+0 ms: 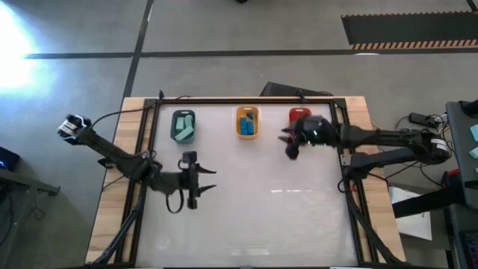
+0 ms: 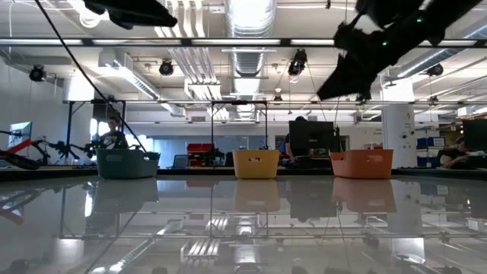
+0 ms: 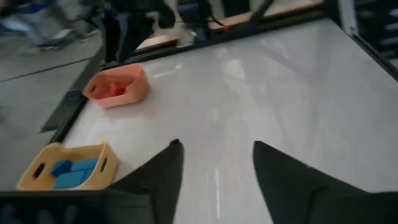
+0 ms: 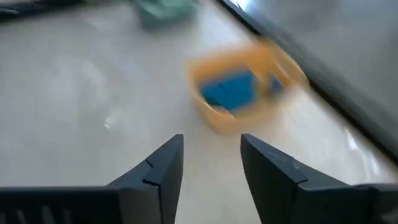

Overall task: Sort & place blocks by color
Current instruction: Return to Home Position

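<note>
The right tool is hanging just beside the orange-red tray, above the desk, partly open and holding nothing. The left tool is waiting over the left part of the desk, about half open and empty. The blocks are lying sorted: mint ones in the teal tray, blue ones in the yellow tray, red ones in the orange-red tray. No loose block is showing on the desk, so the sorting looks finished and the step in hand is probably the return to rest. Next it is calling for a clean pull-back clear of the tray rims.
</note>
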